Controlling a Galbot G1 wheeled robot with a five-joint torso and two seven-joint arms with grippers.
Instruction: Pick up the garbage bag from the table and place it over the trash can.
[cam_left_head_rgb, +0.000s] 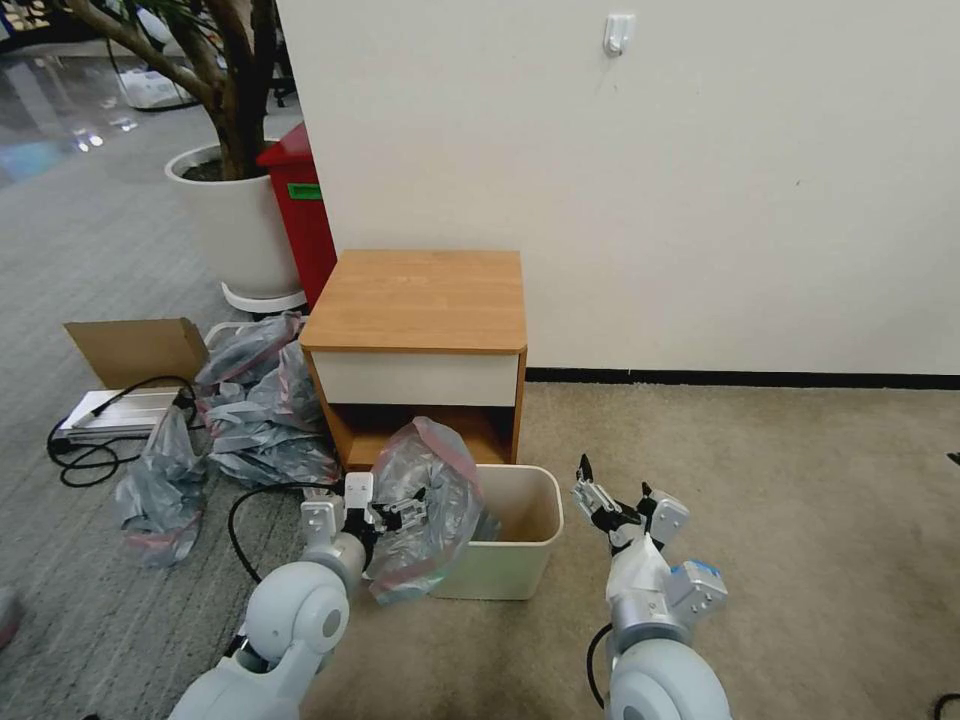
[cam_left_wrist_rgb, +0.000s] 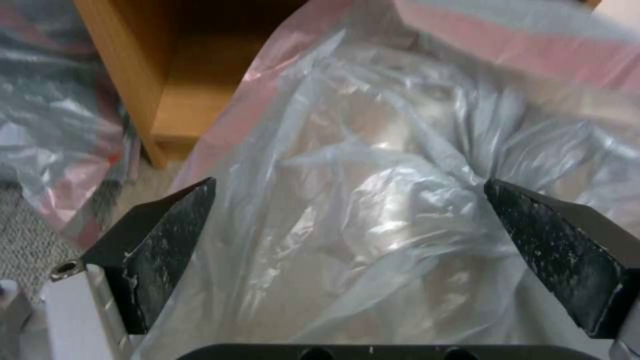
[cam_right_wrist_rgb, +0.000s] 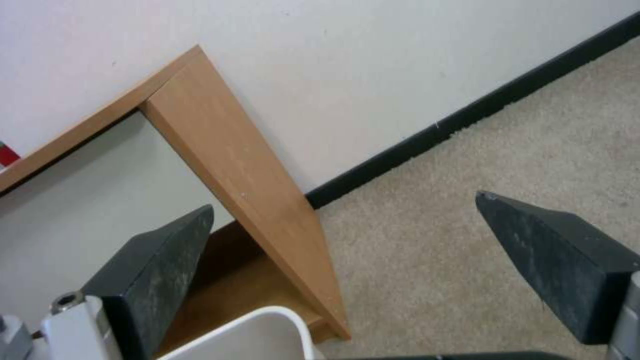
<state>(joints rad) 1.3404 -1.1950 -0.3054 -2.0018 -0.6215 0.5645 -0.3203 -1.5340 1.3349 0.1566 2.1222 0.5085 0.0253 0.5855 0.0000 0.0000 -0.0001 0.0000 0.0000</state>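
Note:
The grey crinkled garbage bag (cam_left_head_rgb: 440, 490) with its pinkish rim band hangs bunched against the left side of the beige trash can (cam_left_head_rgb: 515, 565), which stands on the carpet in front of the table (cam_left_head_rgb: 420, 300). My left gripper (cam_left_head_rgb: 400, 512) is pressed into the bag from the left. In the left wrist view its fingers (cam_left_wrist_rgb: 167, 250) stand wide open with the bag (cam_left_wrist_rgb: 373, 200) billowing between them. My right gripper (cam_left_head_rgb: 612, 497) hovers open just right of the can, holding nothing. The right wrist view shows this gripper (cam_right_wrist_rgb: 345, 202), the can's rim (cam_right_wrist_rgb: 260, 330) and the table's side panel (cam_right_wrist_rgb: 247, 185).
Several more grey bags (cam_left_head_rgb: 260, 400) lie on the floor left of the table, with a cardboard box (cam_left_head_rgb: 135, 350), a white device and black cable (cam_left_head_rgb: 110, 415). A white plant pot (cam_left_head_rgb: 235, 225) and red bin (cam_left_head_rgb: 300, 210) stand behind. Open carpet (cam_left_head_rgb: 780, 520) lies to the right.

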